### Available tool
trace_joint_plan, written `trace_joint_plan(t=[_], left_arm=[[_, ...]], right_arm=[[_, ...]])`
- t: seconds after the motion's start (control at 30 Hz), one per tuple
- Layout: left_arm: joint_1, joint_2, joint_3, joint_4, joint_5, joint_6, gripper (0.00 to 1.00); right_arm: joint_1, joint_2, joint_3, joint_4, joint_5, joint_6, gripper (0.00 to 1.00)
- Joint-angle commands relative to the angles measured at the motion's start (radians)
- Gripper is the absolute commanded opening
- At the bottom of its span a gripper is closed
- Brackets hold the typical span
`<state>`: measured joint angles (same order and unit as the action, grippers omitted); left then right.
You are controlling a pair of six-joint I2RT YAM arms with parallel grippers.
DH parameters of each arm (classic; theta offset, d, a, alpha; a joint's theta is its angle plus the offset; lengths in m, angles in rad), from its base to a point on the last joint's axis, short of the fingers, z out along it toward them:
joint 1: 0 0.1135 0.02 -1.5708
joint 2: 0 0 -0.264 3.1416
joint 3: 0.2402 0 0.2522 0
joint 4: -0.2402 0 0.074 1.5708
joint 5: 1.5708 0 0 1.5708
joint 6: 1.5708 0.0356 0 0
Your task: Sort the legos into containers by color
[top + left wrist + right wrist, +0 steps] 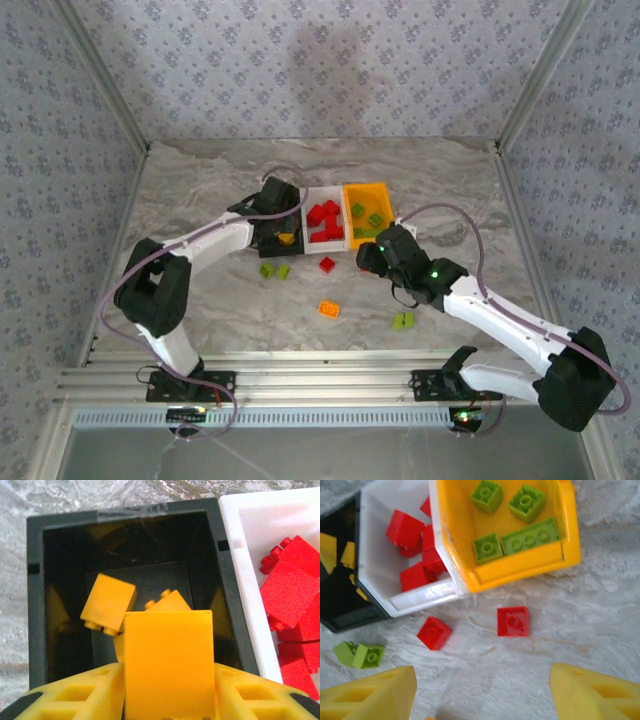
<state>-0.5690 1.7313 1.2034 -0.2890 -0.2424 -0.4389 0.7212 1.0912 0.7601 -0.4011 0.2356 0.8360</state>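
The held brick (pixel 167 662) is smooth yellow-orange plastic, a flat square face toward the wrist camera. It sits between the left gripper's (pixel 169 690) yellow fingers (pixel 75 695), and no gap shows on either side, so it looks clamped. It hangs straight above the open black bin (pixel 35 605), inside the near rim. I judge that the drop needs no sideways travel, only a release. Three more yellow-orange bricks (pixel 107 602) lie tilted on the glossy black floor below, studs showing at their edges.

Just right of the black bin, touching it, stands the white bin (pixel 240 555) with rough-looking red bricks (pixel 295 580) piled inside. Right of that is the orange-yellow bin (pixel 570 530), which holds lime green bricks (pixel 525 502), one of them a long plate lying along the near wall.

The right gripper (pixel 482 695) hovers over the marbled table (pixel 600 620) with its jaws spread wide and nothing between them. Two loose red bricks (pixel 513 621) lie flat and studs-down just beyond its fingertips, near the bins' near walls. The right one is almost centred ahead of the jaws and the other (pixel 434 632) is further left. A green pair (pixel 359 655) sits to the left, by the black bin's corner.

In the top view a loose orange brick (pixel 329 309) and two green ones (pixel 403 320) lie nearer the bases, closer to the right arm.
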Motion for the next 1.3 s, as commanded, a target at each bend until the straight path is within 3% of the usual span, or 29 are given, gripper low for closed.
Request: trace_joint_plan(t=[0.0, 0.2, 0.33, 0.37, 0.57, 0.87, 1.27], left_arm=[[0.006, -0.004, 0.038, -0.015, 0.034, -0.01, 0.65], [-0.027, -0.141, 0.018, 0.001, 0.104, -0.036, 0.81], [-0.066, -0.313, -0.085, 0.055, 0.189, -0.082, 0.91], [-0.081, -0.359, -0.124, 0.074, 0.201, -0.095, 0.99], [-0.159, -0.567, -0.337, 0.103, 0.203, -0.148, 1.0], [-0.186, -0.705, -0.575, 0.105, 0.217, -0.222, 1.0], [-0.186, -0.709, -0.615, 0.108, 0.19, -0.216, 1.0]], right_arm=[[-0.003, -0.039, -0.032, -0.132, -0.029, 0.066, 0.73], [-0.009, -0.071, -0.02, -0.301, -0.088, 0.081, 0.73], [-0.013, -0.047, -0.021, -0.424, -0.136, 0.09, 0.73], [-0.013, -0.037, -0.021, -0.448, -0.14, 0.093, 0.73], [-0.018, 0.012, -0.051, -0.523, -0.16, 0.128, 0.75], [-0.004, 0.06, -0.095, -0.499, -0.198, 0.194, 0.76], [0.037, 0.229, -0.091, -0.371, -0.248, 0.166, 0.72]])
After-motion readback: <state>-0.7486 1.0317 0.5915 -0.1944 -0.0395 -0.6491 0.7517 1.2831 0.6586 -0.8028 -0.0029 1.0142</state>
